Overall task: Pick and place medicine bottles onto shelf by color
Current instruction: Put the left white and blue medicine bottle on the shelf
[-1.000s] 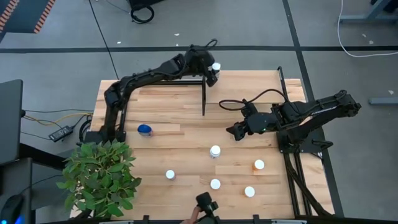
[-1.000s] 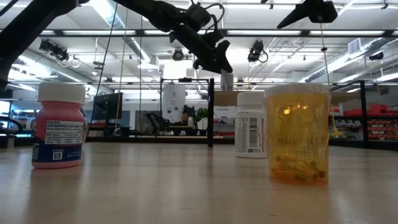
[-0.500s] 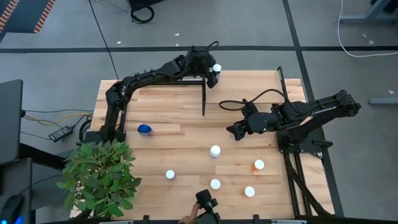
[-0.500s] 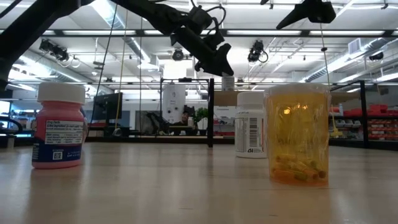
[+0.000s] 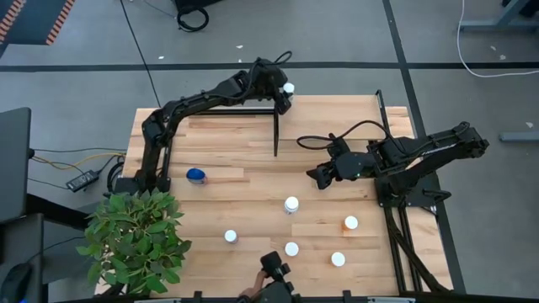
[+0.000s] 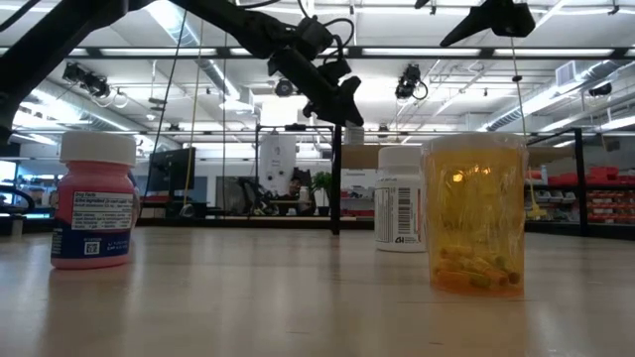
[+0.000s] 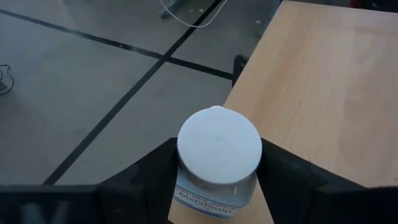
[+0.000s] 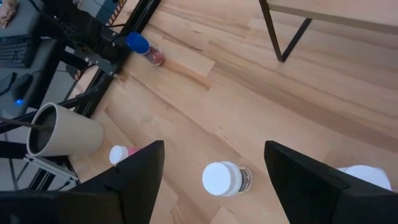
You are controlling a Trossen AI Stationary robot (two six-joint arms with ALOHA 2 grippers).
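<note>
High view: my left fingers (image 5: 287, 91) clamp white-capped bottle (image 5: 289, 87) above shelf (image 5: 337, 114) corner; right fingers (image 5: 316, 178) spread, empty.

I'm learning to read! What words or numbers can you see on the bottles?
"Melatonin", partly cut off and blurry: on the white-capped bottle held in the left gripper.
Pink bottle: blue label with a small square code, print too small to read.
White bottle: barcode and tiny print, unreadable.
Orange bottle: no text visible.
</note>
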